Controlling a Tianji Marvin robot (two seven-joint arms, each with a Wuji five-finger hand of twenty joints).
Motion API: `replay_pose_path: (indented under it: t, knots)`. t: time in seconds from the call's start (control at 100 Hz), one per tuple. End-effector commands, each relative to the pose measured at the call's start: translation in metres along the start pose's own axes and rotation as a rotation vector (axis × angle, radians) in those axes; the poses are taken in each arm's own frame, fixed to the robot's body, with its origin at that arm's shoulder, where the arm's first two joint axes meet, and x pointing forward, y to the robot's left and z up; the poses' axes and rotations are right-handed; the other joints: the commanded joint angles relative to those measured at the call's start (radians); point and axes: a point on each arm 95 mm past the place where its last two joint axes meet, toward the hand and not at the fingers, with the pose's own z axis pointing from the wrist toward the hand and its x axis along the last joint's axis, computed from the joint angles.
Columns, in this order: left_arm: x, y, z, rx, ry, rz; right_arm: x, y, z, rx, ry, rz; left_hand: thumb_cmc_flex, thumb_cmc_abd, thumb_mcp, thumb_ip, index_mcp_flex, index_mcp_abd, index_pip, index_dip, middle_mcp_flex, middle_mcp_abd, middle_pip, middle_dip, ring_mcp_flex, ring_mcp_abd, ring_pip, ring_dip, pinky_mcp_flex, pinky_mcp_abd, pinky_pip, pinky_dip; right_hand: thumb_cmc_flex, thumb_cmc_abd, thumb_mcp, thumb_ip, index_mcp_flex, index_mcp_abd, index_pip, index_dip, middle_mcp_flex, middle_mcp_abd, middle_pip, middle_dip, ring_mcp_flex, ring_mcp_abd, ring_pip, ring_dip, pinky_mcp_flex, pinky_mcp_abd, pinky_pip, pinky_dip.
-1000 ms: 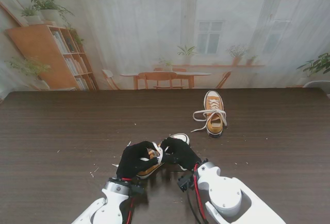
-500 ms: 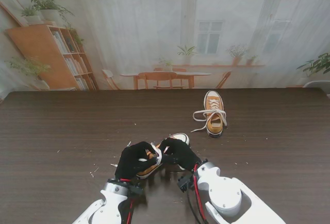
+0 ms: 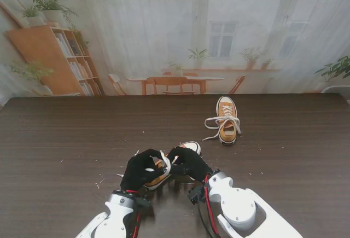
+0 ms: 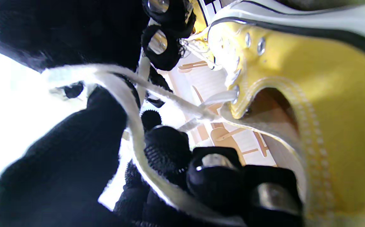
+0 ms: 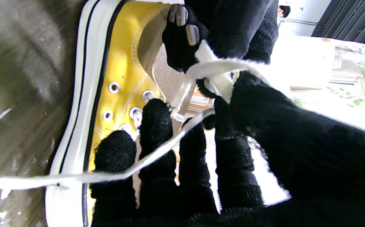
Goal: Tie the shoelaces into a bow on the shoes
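This is a staged robot test bench, not a real room. A dark wood-grain table [image 3: 65, 139] fills the near ground, with small pale specks scattered on it, and right behind its far edge hangs a printed backdrop [image 3: 164, 30]. On that backdrop, far left, there is a wooden bookshelf [image 3: 54, 60] with potted plants [image 3: 46, 5] on top; in the middle a table with chairs [image 3: 175, 83]; above it a pale building front with a window [image 3: 221, 39]. The print looks flat and faintly creased, like a sheet. White robot arm casings [image 3: 240, 208] rise at the near edge.
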Motion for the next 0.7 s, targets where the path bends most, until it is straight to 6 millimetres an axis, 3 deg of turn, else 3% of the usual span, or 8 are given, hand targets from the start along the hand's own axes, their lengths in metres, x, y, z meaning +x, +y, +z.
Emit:
replay_pose_path:
  t: [0.0,0.07,0.29,0.45,0.69]
  knots:
    - [0.002,-0.003,0.003,0.000,0.001,-0.003,-0.008,-0.006,-0.004,0.031,-0.023,0.001,0.008,0.116,0.020,0.067,-0.032,-0.033,-0.054,-0.041,0.000,0.014,-0.013,0.024,0.022,-0.008,-0.002,-0.020,0.023,0.019,0.162,-0.017,-0.007,-0.013,0.021,0.030,0.087,0.025,0.132,0.034,0.026,-0.029,-0.014,-0.012,0.019,-0.017,0.001,0.002,0.007,0.001,0.017,0.005]
    - [0.002,-0.002,0.004,0.004,-0.002,-0.014,-0.008,-0.006,-0.004,0.033,-0.024,0.001,0.001,0.115,0.013,0.063,-0.030,-0.025,-0.064,-0.043,-0.004,0.011,-0.015,0.025,0.022,-0.011,-0.006,-0.021,0.022,0.018,0.159,-0.019,-0.008,-0.011,0.020,0.030,0.086,0.023,0.131,0.034,0.028,-0.029,-0.015,-0.012,0.019,-0.017,0.001,0.002,0.007,0.001,0.017,0.005]
    - [0.004,0.001,0.006,0.014,-0.011,-0.069,-0.008,-0.006,-0.004,0.043,-0.026,-0.005,0.033,0.116,-0.024,0.052,0.024,-0.091,-0.060,-0.041,0.000,0.017,-0.016,0.030,0.023,-0.012,-0.011,-0.022,0.020,0.034,0.145,-0.032,-0.006,-0.011,0.018,0.031,0.086,0.019,0.130,0.033,0.030,-0.028,-0.016,-0.011,0.022,-0.019,0.000,0.002,0.007,0.001,0.017,0.005]
    - [0.007,0.004,0.006,0.016,-0.009,-0.115,-0.009,-0.006,-0.004,0.044,-0.029,-0.011,0.052,0.118,-0.030,0.052,0.051,-0.104,-0.043,-0.051,0.009,0.030,-0.016,0.032,0.023,-0.003,-0.009,-0.021,0.020,0.042,0.149,-0.034,-0.006,-0.010,0.017,0.030,0.085,0.021,0.128,0.032,0.030,-0.028,-0.016,-0.011,0.021,-0.018,-0.001,0.002,0.007,0.001,0.017,0.004]
    - [0.012,0.001,0.003,-0.012,0.015,-0.127,-0.010,-0.007,-0.001,0.011,-0.034,-0.016,0.041,0.109,-0.025,0.059,0.035,-0.025,-0.068,-0.077,0.012,0.013,-0.016,0.034,0.023,-0.015,-0.007,-0.020,0.020,0.038,0.151,-0.036,-0.001,0.011,-0.013,0.014,0.074,0.002,0.112,0.025,0.030,-0.029,-0.018,-0.010,0.022,-0.016,0.000,0.003,0.007,0.001,0.017,0.004]
